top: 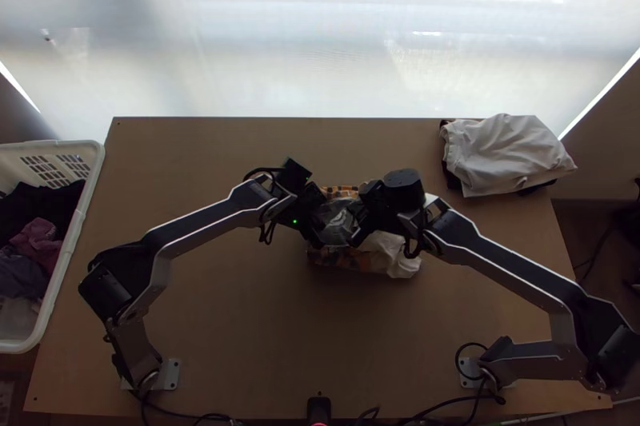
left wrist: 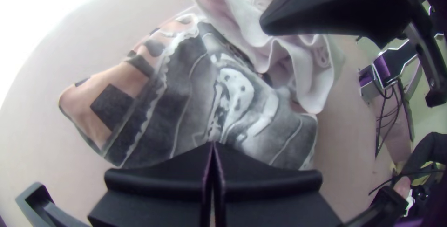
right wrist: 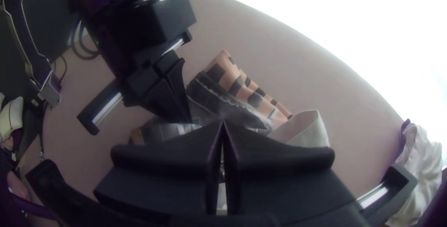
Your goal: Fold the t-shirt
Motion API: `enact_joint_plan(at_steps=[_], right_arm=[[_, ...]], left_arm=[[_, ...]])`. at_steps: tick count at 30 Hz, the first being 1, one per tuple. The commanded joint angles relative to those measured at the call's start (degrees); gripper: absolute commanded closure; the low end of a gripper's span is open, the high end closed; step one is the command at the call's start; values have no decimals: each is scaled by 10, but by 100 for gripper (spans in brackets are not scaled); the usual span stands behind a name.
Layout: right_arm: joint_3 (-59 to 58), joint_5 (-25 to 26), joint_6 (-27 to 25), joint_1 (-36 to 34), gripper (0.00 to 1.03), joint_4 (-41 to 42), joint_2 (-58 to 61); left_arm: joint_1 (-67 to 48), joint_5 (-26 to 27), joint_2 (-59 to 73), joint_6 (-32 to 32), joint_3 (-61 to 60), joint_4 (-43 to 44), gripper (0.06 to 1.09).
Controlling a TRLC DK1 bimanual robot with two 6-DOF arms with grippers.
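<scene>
A bunched t-shirt (top: 340, 222), grey with a white print and orange-and-black checks, lies mid-table with whitish cloth (top: 398, 254) at its side. Over its left part is my left gripper (top: 322, 239); my right gripper (top: 357, 237) is close beside it, over the right part. In the left wrist view the left gripper (left wrist: 213, 145) has its fingers together at the edge of the grey print (left wrist: 237, 92). The right gripper (right wrist: 223, 123) is likewise shut, above the shirt (right wrist: 233, 87). Whether cloth is pinched at either tip is hidden.
A white basket (top: 76, 226) of dark and reddish clothes stands left of the table (top: 240, 306). Whitish folded cloth (top: 508, 153) lies over something dark at the far right corner. The two arms nearly meet over the shirt.
</scene>
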Motion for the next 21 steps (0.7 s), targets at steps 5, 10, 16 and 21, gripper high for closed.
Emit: enact_joint_plan(at_steps=[5, 10, 16, 21], right_arm=[[-30, 0, -5, -9, 100, 30, 68], [-52, -2, -9, -9, 100, 43, 85], [-77, -3, -31, -14, 100, 44, 82], [-121, -3, -54, -66, 100, 44, 25]], left_arm=[[4, -30, 20, 25, -28, 14, 105], [6, -38, 24, 31, -37, 24, 105], [2, -51, 29, 44, -38, 24, 105], [4, -67, 40, 57, -44, 28, 105]])
